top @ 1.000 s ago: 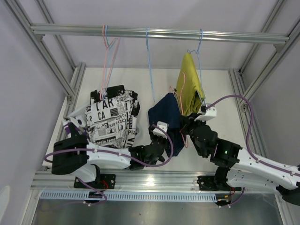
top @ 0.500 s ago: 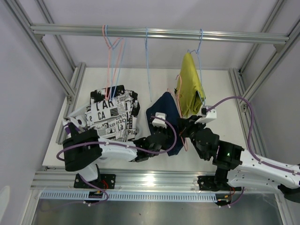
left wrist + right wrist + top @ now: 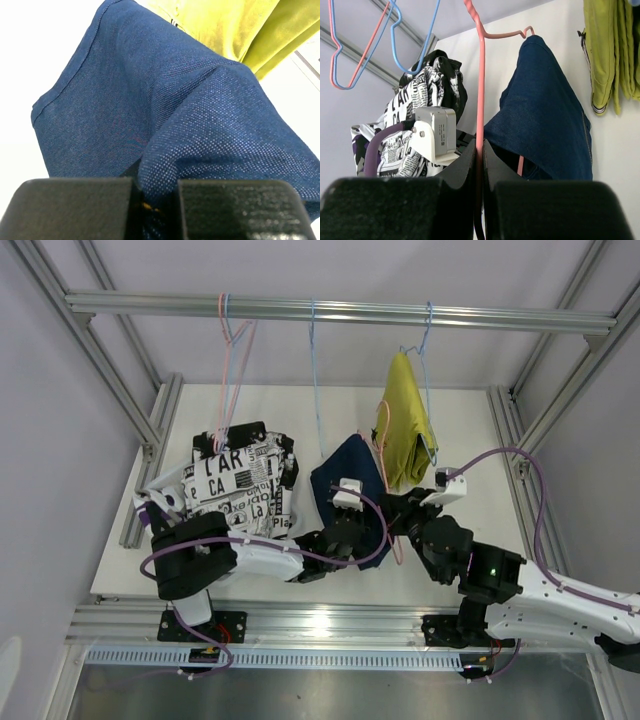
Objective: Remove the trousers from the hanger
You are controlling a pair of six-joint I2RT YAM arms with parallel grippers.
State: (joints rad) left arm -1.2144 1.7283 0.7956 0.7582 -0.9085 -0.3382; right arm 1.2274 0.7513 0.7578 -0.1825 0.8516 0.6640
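Between the jaws of the left gripper (image 3: 156,189), the navy trousers (image 3: 150,110) sit pinched for pulling; the right gripper (image 3: 480,150) clamps the pink hanger (image 3: 481,90) steady.

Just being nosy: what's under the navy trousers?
A pink hanger: its stem rises beside the navy trousers, and a short pink piece shows below the cloth. The part carrying them is covered.

So the left gripper (image 3: 156,202) was pinched tight on a fold of the navy trousers (image 3: 150,100), cloth bunched right above its fingers. The yellow trousers (image 3: 235,25) sat beyond, up and right.
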